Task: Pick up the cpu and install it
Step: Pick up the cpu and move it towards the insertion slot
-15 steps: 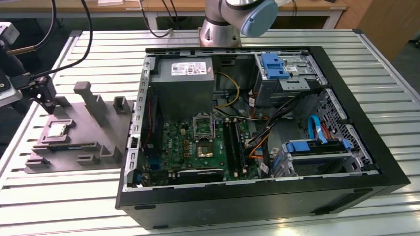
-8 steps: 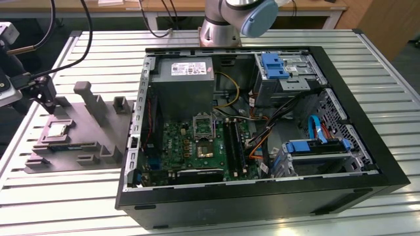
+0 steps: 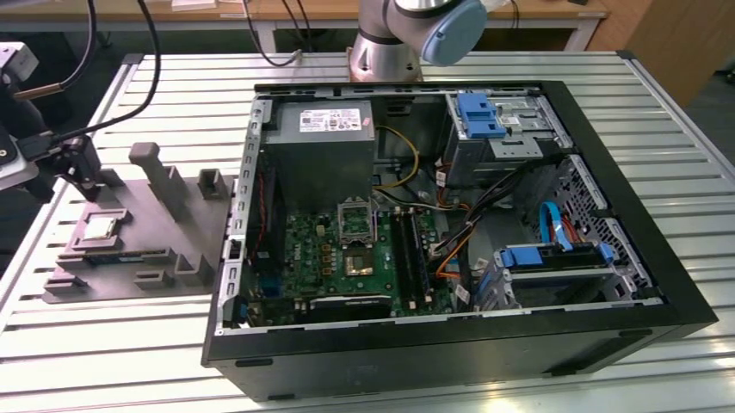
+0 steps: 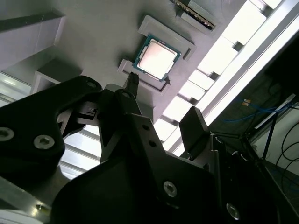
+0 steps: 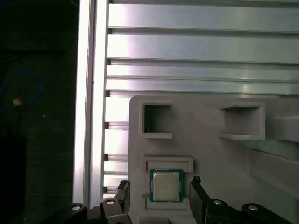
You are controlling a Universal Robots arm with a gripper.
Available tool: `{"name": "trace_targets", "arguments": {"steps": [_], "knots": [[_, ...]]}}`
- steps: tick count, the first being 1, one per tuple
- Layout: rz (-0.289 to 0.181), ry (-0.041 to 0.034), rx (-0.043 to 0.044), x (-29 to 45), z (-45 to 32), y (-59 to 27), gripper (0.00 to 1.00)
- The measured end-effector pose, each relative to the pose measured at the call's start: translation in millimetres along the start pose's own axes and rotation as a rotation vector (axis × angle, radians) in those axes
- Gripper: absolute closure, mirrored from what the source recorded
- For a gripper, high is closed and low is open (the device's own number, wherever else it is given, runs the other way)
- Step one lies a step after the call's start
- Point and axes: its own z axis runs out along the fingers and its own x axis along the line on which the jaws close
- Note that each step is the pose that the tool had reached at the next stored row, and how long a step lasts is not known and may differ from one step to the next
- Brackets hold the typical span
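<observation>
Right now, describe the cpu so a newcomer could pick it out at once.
Find the open computer case on the slatted table; beside it, on the exterior view's left, lies a grey moulded tray. The cpu sits in a framed recess of that tray, the only pale silvery square among grey blocks and empty pockets.

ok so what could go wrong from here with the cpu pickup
1. The cpu lies in a walled recess of the grey tray. The open hand hangs over it, and its fingertips might catch those walls instead of the chip's edges.
2. Cables crowd the motherboard and might snag the hand on its way in.
</observation>
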Motion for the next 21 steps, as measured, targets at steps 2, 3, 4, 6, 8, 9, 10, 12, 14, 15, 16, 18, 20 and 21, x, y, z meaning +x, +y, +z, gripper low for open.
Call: {"name": "trace_targets", "arguments": {"steps": [2,3,4,6,8,9,10,12,14,15,16,18,20,21], "knots": [[0.006,-0.0007,0.0004,0.0,2.2,-0.2,0.38],[0.007,-0.0011,0.0015,0.0,3.6,-0.3,0.38],[0.009,-0.0013,0.0031,-0.1,5.0,-0.5,0.38],[0.012,-0.0018,0.0036,-0.1,8.0,-0.6,0.38],[0.017,-0.0021,0.0037,-0.1,10.8,-0.7,0.38],[0.018,-0.0023,0.0036,-0.1,12.4,-0.8,0.38],[0.020,-0.0024,0.0037,0.0,13.9,-1.1,0.38],[0.021,-0.0025,0.0037,-0.1,16.6,-1.8,0.38],[0.023,-0.0026,0.0037,-0.1,19.1,-2.9,0.38],[0.023,-0.0027,0.0036,-0.1,20.4,-3.2,0.38],[0.024,-0.0027,0.0036,-0.1,21.4,-3.5,0.38],[0.025,-0.0026,0.0037,-0.1,22.3,-3.6,0.38],[0.025,-0.0027,0.0036,-0.2,22.6,-3.7,0.38],[0.025,-0.0027,0.0036,-0.2,22.6,-3.7,0.38]]}}
